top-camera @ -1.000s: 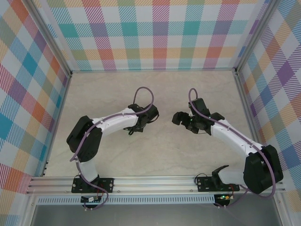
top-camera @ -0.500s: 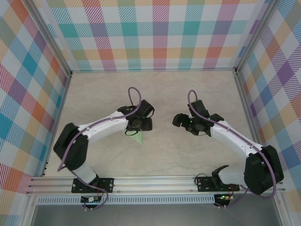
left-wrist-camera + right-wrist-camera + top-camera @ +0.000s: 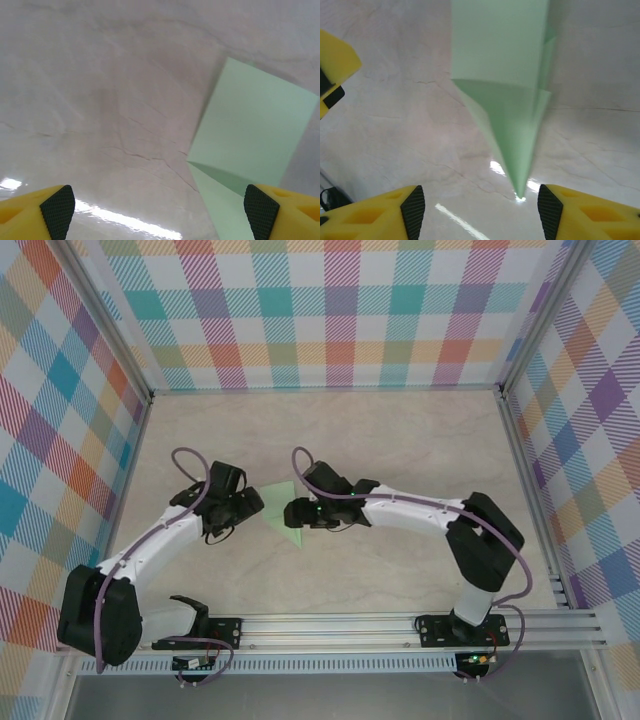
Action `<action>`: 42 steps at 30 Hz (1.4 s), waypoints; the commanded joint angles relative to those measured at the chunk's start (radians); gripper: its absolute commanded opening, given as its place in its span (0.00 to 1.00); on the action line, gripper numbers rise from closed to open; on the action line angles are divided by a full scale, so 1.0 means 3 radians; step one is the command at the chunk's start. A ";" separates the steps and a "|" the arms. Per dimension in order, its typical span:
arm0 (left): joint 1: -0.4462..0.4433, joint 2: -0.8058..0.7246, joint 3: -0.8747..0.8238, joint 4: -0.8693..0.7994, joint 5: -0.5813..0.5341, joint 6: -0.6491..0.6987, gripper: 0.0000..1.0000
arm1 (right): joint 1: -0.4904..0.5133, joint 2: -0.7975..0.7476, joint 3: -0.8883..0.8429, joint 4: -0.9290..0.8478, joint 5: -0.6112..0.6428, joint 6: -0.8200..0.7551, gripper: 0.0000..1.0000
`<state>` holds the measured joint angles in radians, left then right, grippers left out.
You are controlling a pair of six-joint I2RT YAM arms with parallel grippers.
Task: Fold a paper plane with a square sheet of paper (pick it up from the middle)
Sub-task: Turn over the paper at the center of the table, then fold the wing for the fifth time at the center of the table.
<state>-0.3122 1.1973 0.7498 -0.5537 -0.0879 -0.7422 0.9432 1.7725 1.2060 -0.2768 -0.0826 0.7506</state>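
Observation:
The paper plane [image 3: 281,514] is a pale mint-green folded dart lying on the marble table, between the two grippers. My left gripper [image 3: 254,506] stands open just left of it. In the left wrist view the plane's wide end [image 3: 252,127] lies ahead to the right, partly under the right fingertip [image 3: 261,217], with nothing between the jaws of the left gripper [image 3: 159,215]. My right gripper [image 3: 293,512] is open at the plane's right side. In the right wrist view the plane's pointed tip [image 3: 520,187] lies between the jaws of the right gripper [image 3: 480,212], touching neither pad.
Plaid walls close the table on three sides, and an aluminium rail [image 3: 330,625] runs along the near edge. A yellow finger of the left gripper [image 3: 335,65] shows at the top left of the right wrist view. Bare tabletop [image 3: 400,430] lies behind both arms.
My left gripper opened, let go of the paper plane and drew back to the left. My right arm swung left across the table to the plane, its jaws narrowing somewhat.

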 commanded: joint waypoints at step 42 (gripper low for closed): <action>0.0313 -0.0183 -0.0399 0.0425 0.1152 0.0169 0.94 | -0.0182 -0.0003 -0.0237 -0.0078 -0.0317 -0.0924 0.50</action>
<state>-0.2153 1.1385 0.6437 -0.4488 0.2173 -0.7090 0.8841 1.8339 1.1507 -0.3687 -0.1600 0.4088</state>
